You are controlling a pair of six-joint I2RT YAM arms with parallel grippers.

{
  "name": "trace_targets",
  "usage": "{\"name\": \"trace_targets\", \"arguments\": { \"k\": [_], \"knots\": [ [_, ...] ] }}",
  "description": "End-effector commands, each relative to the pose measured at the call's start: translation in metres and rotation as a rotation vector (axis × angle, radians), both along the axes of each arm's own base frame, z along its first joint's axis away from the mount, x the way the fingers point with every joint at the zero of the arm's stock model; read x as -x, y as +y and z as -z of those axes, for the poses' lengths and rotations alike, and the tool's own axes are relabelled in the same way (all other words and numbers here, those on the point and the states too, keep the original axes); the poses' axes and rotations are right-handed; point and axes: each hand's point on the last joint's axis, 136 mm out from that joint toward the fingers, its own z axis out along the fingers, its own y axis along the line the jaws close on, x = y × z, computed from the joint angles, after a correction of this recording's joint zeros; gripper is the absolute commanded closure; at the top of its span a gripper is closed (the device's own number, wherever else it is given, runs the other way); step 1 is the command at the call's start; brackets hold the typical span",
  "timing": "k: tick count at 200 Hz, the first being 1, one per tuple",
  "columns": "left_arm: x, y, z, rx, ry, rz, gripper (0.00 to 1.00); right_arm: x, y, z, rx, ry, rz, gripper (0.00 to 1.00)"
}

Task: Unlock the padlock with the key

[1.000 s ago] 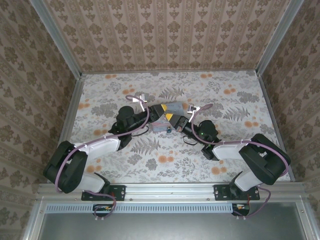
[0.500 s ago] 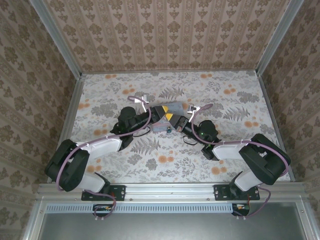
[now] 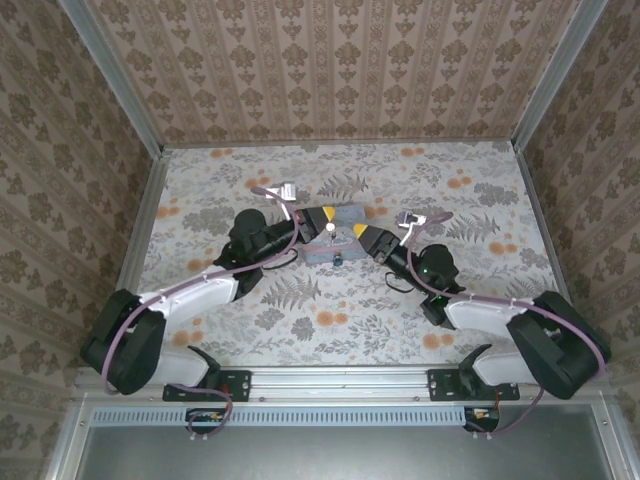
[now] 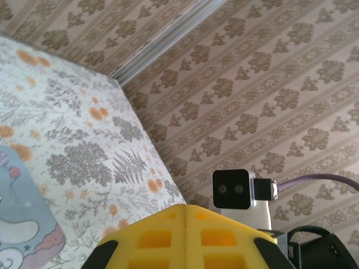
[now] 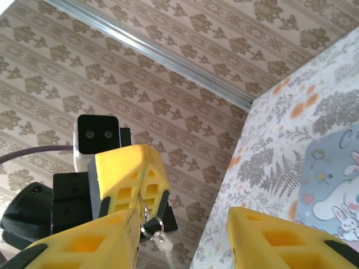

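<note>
In the right wrist view my left gripper (image 5: 140, 154) is shut on the key (image 5: 161, 241). A metal ring and a pale key piece dangle below its yellow fingers. From above, the left gripper (image 3: 325, 217) hovers over the tin. My right gripper (image 5: 182, 241) stands open just beside the dangling key, with nothing between its fingers. It sits to the right in the top view (image 3: 362, 236). The padlock (image 3: 338, 260) is a tiny dark blue spot at the tin's near edge. In the left wrist view the left gripper (image 4: 185, 208) has its yellow fingers pressed together.
The light blue cartoon-print tin (image 3: 345, 212) lies mid-table under both grippers, and shows as the tin (image 5: 331, 190) and the tin (image 4: 22, 224) in the wrist views. Patterned walls enclose the floral table. Open table lies on all sides of the tin.
My left gripper has shut on the key. The right gripper has opened and drawn back to the right, away from the left one.
</note>
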Motion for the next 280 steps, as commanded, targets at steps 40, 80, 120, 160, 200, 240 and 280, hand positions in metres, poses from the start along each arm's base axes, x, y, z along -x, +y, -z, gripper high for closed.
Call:
{"name": "trace_targets", "arguments": {
  "k": [40, 80, 120, 160, 200, 240, 280],
  "knots": [
    [0.016, -0.003, -0.045, 0.034, -0.167, 0.074, 1.0, 0.009, 0.022, -0.046, 0.027, -0.12, -0.126, 0.59],
    [0.019, -0.008, -0.048, 0.03, -0.173, 0.092, 1.0, 0.013, 0.032, -0.058, 0.011, -0.155, -0.178, 0.63],
    [0.02, -0.011, -0.049, 0.032, -0.174, 0.094, 1.0, 0.015, 0.043, -0.057, 0.018, -0.159, -0.215, 0.64],
    [0.02, -0.013, -0.048, 0.028, -0.174, 0.097, 1.0, 0.016, 0.048, -0.055, 0.013, -0.163, -0.229, 0.67],
    [0.02, -0.016, -0.045, 0.023, -0.169, 0.103, 1.0, 0.015, 0.051, -0.056, 0.012, -0.166, -0.235, 0.69],
    [0.02, -0.018, -0.042, 0.021, -0.165, 0.108, 1.0, 0.014, 0.051, -0.059, 0.008, -0.17, -0.232, 0.71],
    [0.021, -0.02, -0.04, 0.021, -0.16, 0.11, 1.0, 0.011, 0.051, -0.057, 0.011, -0.164, -0.225, 0.77]
  ]
}}
